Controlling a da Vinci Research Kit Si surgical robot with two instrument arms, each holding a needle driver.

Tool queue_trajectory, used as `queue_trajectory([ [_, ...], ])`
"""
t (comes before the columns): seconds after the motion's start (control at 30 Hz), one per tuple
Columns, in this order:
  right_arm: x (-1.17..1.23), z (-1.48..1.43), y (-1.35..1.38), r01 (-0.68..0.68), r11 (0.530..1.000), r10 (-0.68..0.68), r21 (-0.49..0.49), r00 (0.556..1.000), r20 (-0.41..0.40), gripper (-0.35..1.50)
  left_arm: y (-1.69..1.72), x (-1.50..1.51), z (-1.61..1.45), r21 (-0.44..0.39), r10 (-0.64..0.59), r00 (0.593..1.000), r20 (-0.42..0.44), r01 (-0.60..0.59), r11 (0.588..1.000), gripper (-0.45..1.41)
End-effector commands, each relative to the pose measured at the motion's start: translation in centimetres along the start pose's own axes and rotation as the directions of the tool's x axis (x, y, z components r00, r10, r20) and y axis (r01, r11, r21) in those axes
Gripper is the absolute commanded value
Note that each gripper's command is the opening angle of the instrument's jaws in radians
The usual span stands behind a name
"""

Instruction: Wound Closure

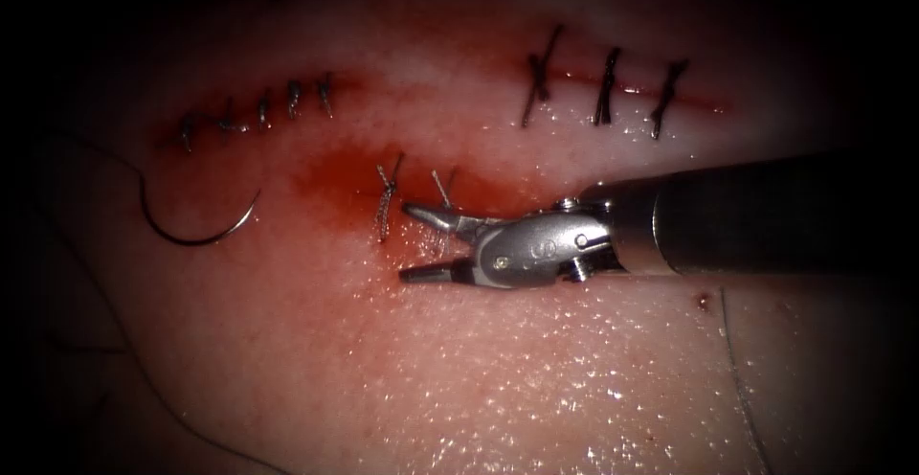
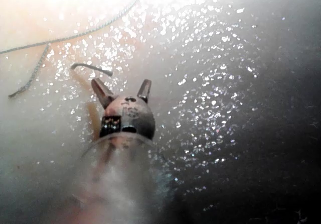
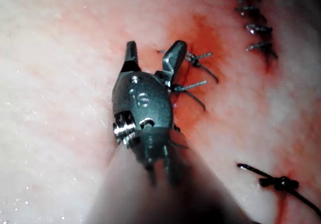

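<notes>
Across the endoscope view, the right hand [image 1: 407, 241] comes in from the right with its jaws spread wide and nothing between them, the upper jaw tip lying just beside two short stitches [image 1: 387, 197] in a patch of red fluid [image 1: 330, 183] on the tissue [image 1: 536, 370]. Curved needle [image 1: 196, 234] lies free on the tissue surface well left of the hand, not in the tissue and held by no tool, thread [image 1: 115, 164] trailing off its far end. Two finished rows of dark stitches sit above: one row [image 1: 258, 111] upper left, three longer ones [image 1: 605, 87] upper right along the cut [image 1: 689, 101]. Loose thread [image 1: 742, 379] also runs down at lower right. Judgement: the needle is light, stiff and slick when wet, best taken on its body rather than at the point; the tissue looks soft, wet and yielding. No containers present. Left wrist view: left hand [image 2: 123, 90] over glistening tissue [image 2: 215, 83], jaws parted in a V and empty; a length of thread [image 2: 80, 33] and a short cut end [image 2: 90, 67] lie just beyond the tips. Right wrist view: right hand [image 3: 153, 50] parted wide, holding nothing, one jaw touching or just beside the short stitches [image 3: 195, 86]; a dark knotted stitch [image 3: 278, 182] lies apart.
</notes>
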Motion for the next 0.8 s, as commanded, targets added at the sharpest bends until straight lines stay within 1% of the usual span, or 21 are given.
queue_trajectory([
  [0.03, -0.02, 0.06, -0.07, -0.007, 1.000, 0.007, 0.002, 1.000, -0.002, 1.26, 0.12, 0.01, 0.03, -0.008, 0.007, 1.000, 0.005, -0.007, 1.000, 0.79],
  [0.1, -0.01, 0.06, -0.08, -0.008, 1.000, 0.008, 0.002, 1.000, -0.002, 1.26, 0.12, 0.21, -0.04, -0.014, 0.029, 1.000, 0.009, -0.029, 0.999, 0.81],
  [0.13, -0.01, 0.06, -0.08, -0.008, 1.000, 0.008, 0.003, 1.000, -0.002, 1.26, 0.12, 0.30, -0.06, -0.017, 0.042, 0.999, 0.002, -0.042, 0.999, 0.86],
  [0.3, 0.00, 0.06, -0.07, -0.009, 1.000, 0.009, 0.002, 1.000, -0.001, 1.26, 0.06, 0.95, -0.07, 0.028, 0.108, 0.990, -0.093, -0.106, 0.994, 0.86],
  [0.37, 0.01, 0.05, -0.06, -0.010, 1.000, 0.010, 0.002, 1.000, -0.001, 1.26, 0.02, 1.17, -0.01, 0.053, 0.130, 0.984, -0.118, -0.125, 0.991, 0.84],
  [0.43, 0.02, 0.04, -0.04, -0.019, 1.000, 0.019, 0.003, 1.000, -0.001, 1.26, -0.06, 1.40, 0.12, 0.092, 0.186, 0.972, -0.140, -0.174, 0.980, 0.83],
  [0.5, 0.05, 0.00, 0.00, -0.037, 0.999, 0.037, 0.001, 0.999, 0.001, 1.26, -0.14, 1.57, 0.31, 0.126, 0.198, 0.967, -0.159, -0.179, 0.976, 0.88],
  [0.57, 0.09, -0.05, 0.06, -0.062, 0.998, 0.062, 0.009, 0.998, 0.018, 1.25, -0.19, 1.66, 0.48, 0.141, 0.196, 0.968, -0.156, -0.174, 0.975, 0.89],
  [0.7, 0.22, -0.25, 0.22, -0.138, 0.990, 0.136, 0.028, 0.990, 0.046, 0.96, -0.36, 1.74, 0.86, 0.207, 0.185, 0.975, -0.125, -0.157, 0.966, 0.98],
  [0.73, 0.25, -0.33, 0.27, -0.156, 0.987, 0.155, 0.022, 0.987, 0.051, 0.93, -0.42, 1.73, 0.96, 0.234, 0.183, 0.977, -0.113, -0.153, 0.960, 0.98],
  [0.8, 0.30, -0.44, 0.35, -0.176, 0.984, 0.176, 0.004, 0.982, 0.065, 0.89, -0.51, 1.69, 1.11, 0.262, 0.182, 0.980, -0.080, -0.155, 0.952, 0.94],
])
